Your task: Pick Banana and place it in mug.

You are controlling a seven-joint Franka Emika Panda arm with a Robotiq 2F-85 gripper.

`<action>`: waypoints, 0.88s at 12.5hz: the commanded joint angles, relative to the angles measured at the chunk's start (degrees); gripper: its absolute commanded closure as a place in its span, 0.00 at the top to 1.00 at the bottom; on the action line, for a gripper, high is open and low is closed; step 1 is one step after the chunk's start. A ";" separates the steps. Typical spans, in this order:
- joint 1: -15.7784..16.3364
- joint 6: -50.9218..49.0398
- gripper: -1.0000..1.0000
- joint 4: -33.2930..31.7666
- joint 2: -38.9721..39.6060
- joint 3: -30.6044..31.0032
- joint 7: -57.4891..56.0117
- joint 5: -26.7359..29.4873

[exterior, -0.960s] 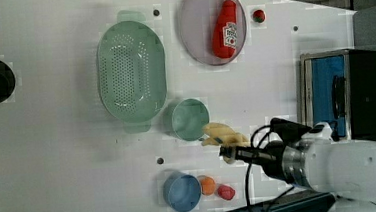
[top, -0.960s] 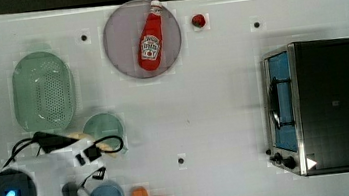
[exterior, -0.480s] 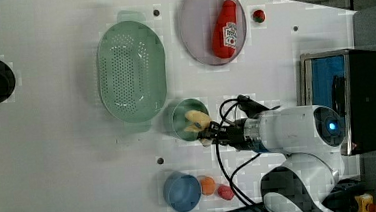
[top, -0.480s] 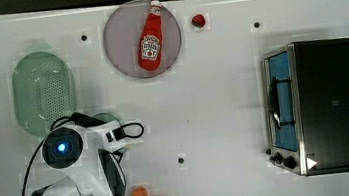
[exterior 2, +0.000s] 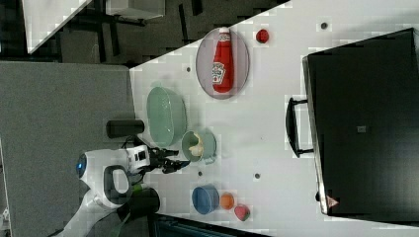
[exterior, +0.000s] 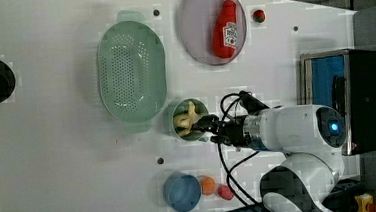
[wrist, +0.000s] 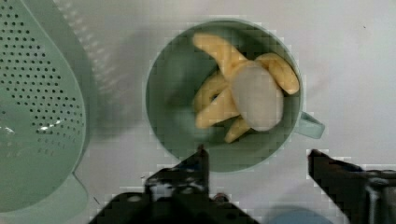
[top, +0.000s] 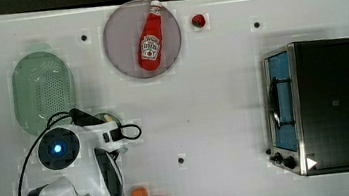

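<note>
The pale yellow banana lies inside the teal-green mug, its peel lobes splayed and its cream end up. My gripper hovers above the mug's rim, open, with nothing between its dark fingers. In the left view the banana shows in the mug, and the gripper sits at the mug's right edge. The right view shows the mug with the banana in it and the gripper just beside it. From the top view, the arm covers most of the mug.
A pale green perforated basket stands close beside the mug. A grey plate holds a ketchup bottle. A blue cup, an orange fruit and a red piece lie near the arm. A toaster oven stands apart.
The gripper carried the banana from beside the mug to over it, then opened. The banana now rests in the mug, free of the fingers.
</note>
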 commanded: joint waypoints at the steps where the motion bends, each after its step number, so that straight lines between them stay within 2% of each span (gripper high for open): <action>1: -0.57 1.01 1.00 2.33 -2.81 -2.13 2.15 -0.85; 3: -1.18 -3.26 1.00 5.25 -6.46 -4.95 1.97 -0.74; 8: -1.93 -26.35 1.00 17.46 -15.28 -14.44 0.30 -1.26; 11: -2.33 -37.55 1.00 25.60 -17.34 -20.21 0.09 -5.37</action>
